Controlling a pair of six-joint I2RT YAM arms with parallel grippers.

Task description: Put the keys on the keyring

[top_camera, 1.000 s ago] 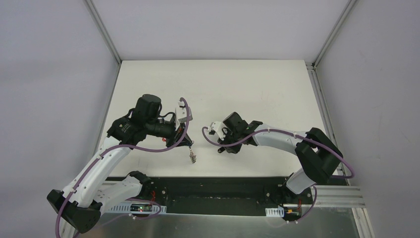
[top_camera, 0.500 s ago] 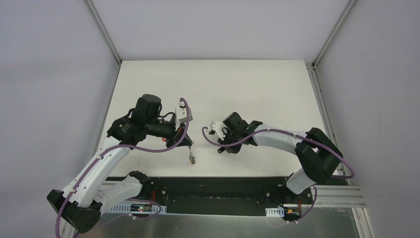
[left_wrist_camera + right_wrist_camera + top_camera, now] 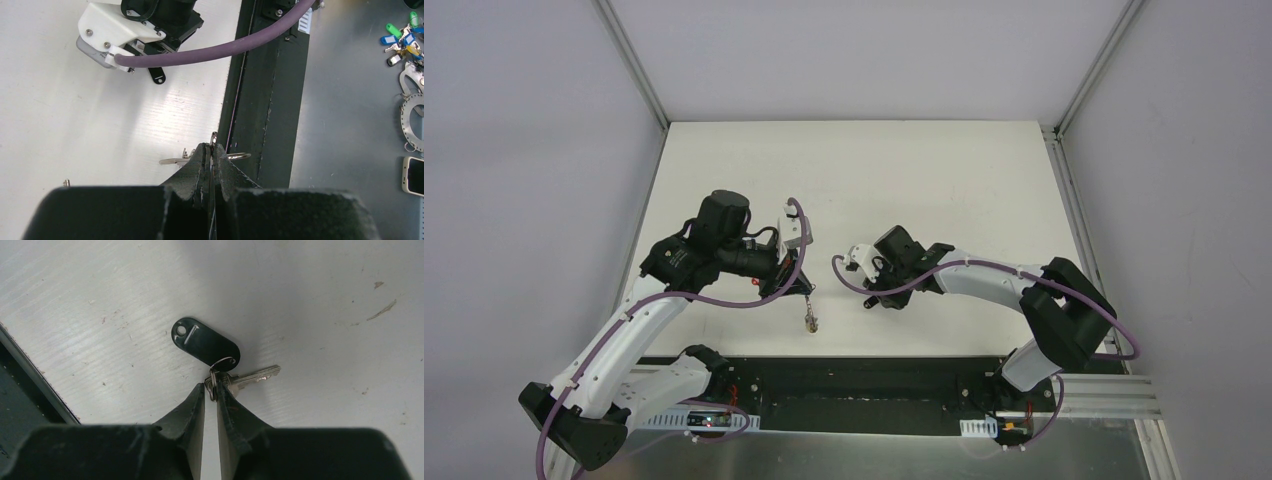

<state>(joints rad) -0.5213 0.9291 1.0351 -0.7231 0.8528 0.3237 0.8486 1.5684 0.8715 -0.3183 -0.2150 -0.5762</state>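
Both arms are loaded, the left up and the right down at the surface, but nothing is threaded yet. The left end effector is clamped fully shut on the thin wire of the keyring, and in the overhead view the ring's bunch dangles below it near the front of the surface. The right end effector is pinched narrow on the small loop of the black-tagged key, with the black tag fanned out beside the blade. The two tools sit near each other but clearly apart, so I'd call this the approach stage. Left to do: bring this key across, work it onto the ring, then fetch the red-tagged key, which I can't pick out in any view.
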